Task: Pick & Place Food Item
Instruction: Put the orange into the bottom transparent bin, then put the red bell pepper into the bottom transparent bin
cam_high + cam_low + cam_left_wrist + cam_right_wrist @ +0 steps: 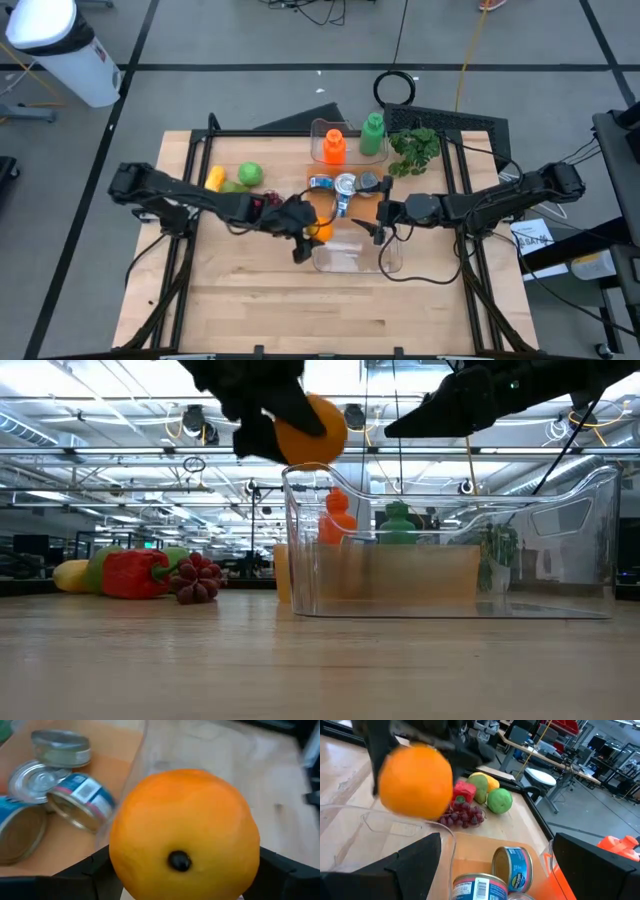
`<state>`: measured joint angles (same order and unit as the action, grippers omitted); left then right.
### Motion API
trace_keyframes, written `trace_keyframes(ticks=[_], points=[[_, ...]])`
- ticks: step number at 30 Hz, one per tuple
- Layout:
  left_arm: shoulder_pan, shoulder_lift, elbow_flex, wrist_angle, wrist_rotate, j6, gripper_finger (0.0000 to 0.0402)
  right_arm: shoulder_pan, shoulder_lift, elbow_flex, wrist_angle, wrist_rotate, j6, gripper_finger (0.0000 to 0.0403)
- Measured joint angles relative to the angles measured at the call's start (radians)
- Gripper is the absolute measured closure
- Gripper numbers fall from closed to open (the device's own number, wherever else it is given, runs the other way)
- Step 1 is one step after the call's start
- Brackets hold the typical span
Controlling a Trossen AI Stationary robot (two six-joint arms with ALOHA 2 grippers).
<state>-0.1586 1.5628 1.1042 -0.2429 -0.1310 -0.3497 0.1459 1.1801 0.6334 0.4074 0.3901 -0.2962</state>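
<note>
Left arm: reaches from the table's left edge toward the middle; its left end effector (306, 228) is pinching the orange (319, 231) between its two fingers.
Orange, place: held in the air at the left rim of the clear container (355, 258), which sits near the middle of the table toward the front edge. In the low view the orange (309, 430) hangs just above the container's left wall (300, 540).
Orange, handling: judged round, firm and fairly light, with a smooth skin that could roll or slip in a narrow pinch. The hold across its widest part, as the left wrist view shows (184, 832), looks the safest.
Orange against end effector: it fills the gap between the fingers, the fingers on either flank and the dark stem spot facing the wrist camera.
Cans: a cluster of tins (345, 185) lies just behind the container, toward the back edge.
Right arm: comes in from the right edge; its right end effector (381, 222) hovers over the container's right side, fingers spread and holding nothing.
</note>
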Motion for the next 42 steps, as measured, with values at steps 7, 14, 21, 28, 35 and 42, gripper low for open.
trace_keyframes(ticks=[7, 14, 21, 28, 35, 42], points=[[0.02, 0.133, 0.075, -0.005, 0.063, 0.057, 0.0083, 0.0, 0.0, 0.0, 0.014, 0.0, -0.001, 0.0039], [0.022, 0.204, 0.098, -0.041, 0.063, 0.046, 0.0081, 0.0, 0.0, 0.0, 0.011, 0.0, -0.003, 0.0039], [0.028, 0.242, 0.098, -0.062, 0.058, 0.03, 0.0035, 0.0, 0.0, 0.0, 0.005, 0.0, -0.004, 0.0039], [0.029, 0.24, 0.098, -0.042, 0.061, 0.032, 0.0011, 0.0, 0.0, 0.0, -0.001, 0.0, -0.003, 0.0039], [0.049, 0.211, 0.097, -0.068, 0.069, 0.024, 0.001, 0.0, 0.0, 0.0, -0.001, 0.0, -0.003, 0.0039], [0.052, 0.044, 0.097, -0.26, 0.04, -0.035, 0.0009, 0.0, 0.0, 0.0, -0.003, 0.001, -0.003, 0.0039]])
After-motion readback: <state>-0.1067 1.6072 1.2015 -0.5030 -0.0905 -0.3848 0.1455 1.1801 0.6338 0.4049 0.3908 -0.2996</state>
